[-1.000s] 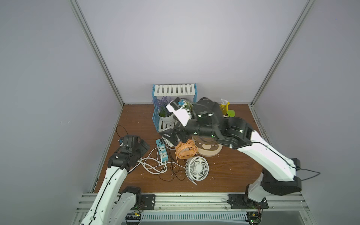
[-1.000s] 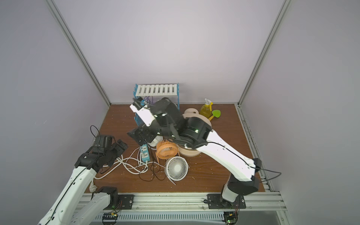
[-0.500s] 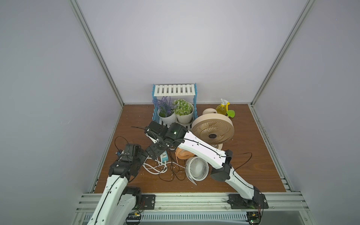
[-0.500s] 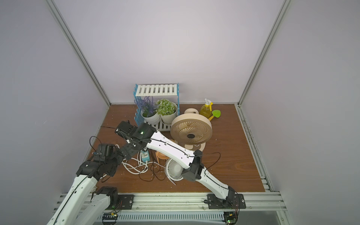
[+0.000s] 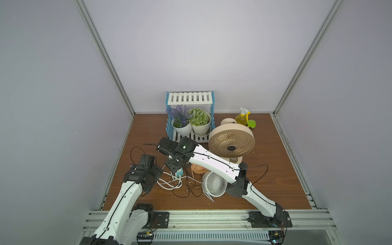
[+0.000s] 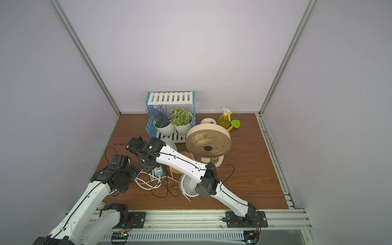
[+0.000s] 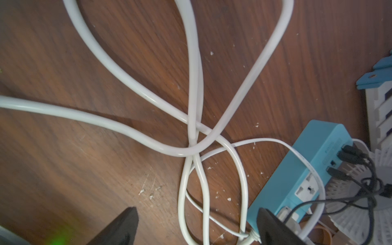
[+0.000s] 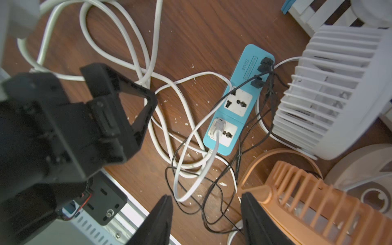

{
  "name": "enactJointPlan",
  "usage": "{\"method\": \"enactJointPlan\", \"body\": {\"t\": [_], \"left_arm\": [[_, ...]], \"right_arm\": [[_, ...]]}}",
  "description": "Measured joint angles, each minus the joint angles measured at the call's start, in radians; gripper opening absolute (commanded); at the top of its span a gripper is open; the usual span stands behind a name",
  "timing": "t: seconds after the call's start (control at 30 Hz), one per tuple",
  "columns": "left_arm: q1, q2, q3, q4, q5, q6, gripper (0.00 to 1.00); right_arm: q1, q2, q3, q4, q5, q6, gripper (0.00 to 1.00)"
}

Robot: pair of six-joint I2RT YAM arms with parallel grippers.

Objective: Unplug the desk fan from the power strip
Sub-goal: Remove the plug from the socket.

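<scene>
While black USB plugs (image 8: 265, 61) & white plug (image 8: 218, 125) sit in power strip (image 8: 247, 63), nothing's unplugged yet; left fingers (image 7: 127, 222), right fingers (image 8: 161, 216) both open, empty, near it.

Pale grey walls (image 5: 191, 53) close me in on three sides, joined by slanting aluminium posts (image 5: 105, 57). My floor is a brown wood-grain board (image 5: 275, 169), speckled with pale crumbs (image 7: 229, 199). A blue-and-white slatted rack (image 5: 189, 98) stands against the back wall. Light is even and soft.

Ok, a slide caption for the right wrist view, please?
Open fingers above the teal power strip, among tangled cables.
</scene>
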Motion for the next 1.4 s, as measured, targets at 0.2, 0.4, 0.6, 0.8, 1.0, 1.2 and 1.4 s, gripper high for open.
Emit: {"method": "enactJointPlan", "body": {"t": [0.2, 0.4, 0.6, 0.8, 1.0, 1.2, 1.4], "left_arm": [[0.002, 0.045, 0.027, 0.042, 0.024, 0.019, 0.81], [0.016, 0.066, -0.038, 0.148, 0.106, 0.013, 0.79], [0.021, 0.08, -0.072, 0.204, 0.15, -0.004, 0.79], [0.021, 0.081, -0.035, 0.189, 0.142, 0.005, 0.84], [0.021, 0.087, -0.005, 0.178, 0.134, 0.009, 0.85], [0.021, 0.088, 0.0, 0.159, 0.126, 0.014, 0.85], [0.021, 0.072, 0.01, 0.144, 0.122, 0.027, 0.85]], "right_arm": [[-0.027, 0.064, 0.0, 0.042, -0.013, 0.024, 0.54], [-0.039, 0.079, -0.007, 0.083, -0.005, 0.054, 0.45], [-0.039, 0.108, -0.014, 0.122, -0.001, 0.069, 0.38], [-0.038, 0.134, -0.042, 0.127, -0.002, 0.07, 0.39], [-0.037, 0.135, -0.063, 0.127, -0.006, 0.068, 0.27], [-0.037, 0.135, -0.064, 0.127, -0.002, 0.068, 0.09], [-0.037, 0.135, -0.064, 0.127, 0.002, 0.066, 0.0]]}}
